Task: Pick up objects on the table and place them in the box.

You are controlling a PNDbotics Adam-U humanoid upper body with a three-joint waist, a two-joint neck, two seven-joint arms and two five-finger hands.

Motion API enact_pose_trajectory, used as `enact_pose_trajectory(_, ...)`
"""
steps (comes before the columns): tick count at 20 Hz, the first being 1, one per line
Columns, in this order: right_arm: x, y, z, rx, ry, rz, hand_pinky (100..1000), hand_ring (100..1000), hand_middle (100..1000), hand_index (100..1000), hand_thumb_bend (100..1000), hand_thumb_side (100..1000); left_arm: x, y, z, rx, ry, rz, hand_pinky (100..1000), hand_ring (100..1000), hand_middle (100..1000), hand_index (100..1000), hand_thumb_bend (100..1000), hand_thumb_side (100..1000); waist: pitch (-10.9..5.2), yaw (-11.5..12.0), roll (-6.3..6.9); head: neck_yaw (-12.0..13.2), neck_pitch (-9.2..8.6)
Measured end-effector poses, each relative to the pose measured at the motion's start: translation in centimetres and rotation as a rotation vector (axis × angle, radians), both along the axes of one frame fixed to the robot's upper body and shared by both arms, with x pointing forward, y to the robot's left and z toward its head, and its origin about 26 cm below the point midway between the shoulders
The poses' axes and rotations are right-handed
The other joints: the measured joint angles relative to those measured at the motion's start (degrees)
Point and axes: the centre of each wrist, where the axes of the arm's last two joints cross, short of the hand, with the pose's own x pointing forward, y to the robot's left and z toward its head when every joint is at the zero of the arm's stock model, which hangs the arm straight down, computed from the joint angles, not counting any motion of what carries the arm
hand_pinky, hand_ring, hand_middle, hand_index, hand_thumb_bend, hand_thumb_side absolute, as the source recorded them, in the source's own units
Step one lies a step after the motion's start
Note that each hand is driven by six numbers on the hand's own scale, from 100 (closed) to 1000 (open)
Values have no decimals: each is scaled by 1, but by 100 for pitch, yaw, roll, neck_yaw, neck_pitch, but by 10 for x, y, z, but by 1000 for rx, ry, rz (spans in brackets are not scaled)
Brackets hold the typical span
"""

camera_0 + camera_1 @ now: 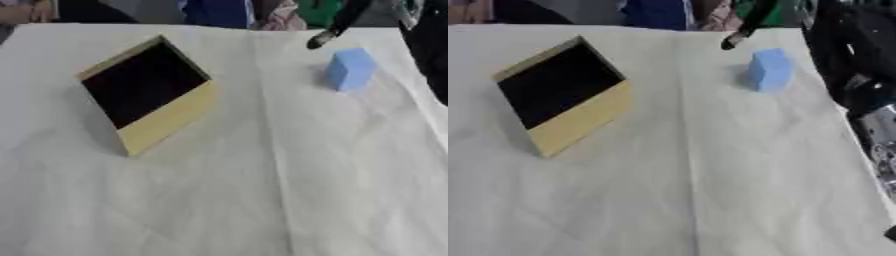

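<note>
Box point(166, 125): tan, dark inside, upper left of the frame
Block point(350, 68): blue, upper right; apart from box
Right hand point(739, 37): upper right, above block; grip cannot be told

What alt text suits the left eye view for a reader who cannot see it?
A light blue block stands far right on a white-covered table, apart from an open yellow box with a dark inside at far left. A dark slender tip hangs just beyond the block.

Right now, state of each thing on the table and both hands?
Box: open, dark inside, nothing visible in it.
Blue block: upright on the cloth, right of the box, apart from it.
White cloth: spread over the table, creased.
Right arm: along the right edge; hand's dark tip just beyond the block.
Left hand: not in view.
</note>
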Motion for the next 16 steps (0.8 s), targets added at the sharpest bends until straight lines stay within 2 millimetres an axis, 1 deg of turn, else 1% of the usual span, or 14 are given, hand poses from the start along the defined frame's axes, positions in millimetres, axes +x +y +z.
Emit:
enact_pose_trajectory(2,1,-2,-1,6,9,-5,1000,1000,1000,1000,438,639,0,0,0,1,0,-1,668,595,612,873,100,930,0,0,2,0,0)
enact_pose_trajectory(3,1,-2,-2,10,11,-6,983,989,1000,1000,380,570,0,0,0,1,-1,-1,667,594,611,871,100,929,0,0,2,0,0)
enact_pose_trajectory(5,2,-5,-6,22,25,-11,984,991,1000,1000,366,562,0,0,0,2,-1,-2,667,594,610,870,100,926,0,-1,4,3,0)
enact_pose_trajectory(7,3,-13,-13,37,47,-26,983,990,1000,1000,370,557,0,0,0,4,0,-3,667,594,610,869,100,926,0,-4,13,10,0)
enact_pose_trajectory(14,3,-35,-20,51,72,-69,980,990,1000,1000,373,571,0,0,0,10,1,-5,667,595,611,870,100,926,0,-8,26,52,0)
enact_pose_trajectory(16,2,-42,-21,57,73,-79,980,990,1000,1000,408,604,0,0,0,10,1,-6,667,595,611,870,100,926,0,-13,25,67,0)
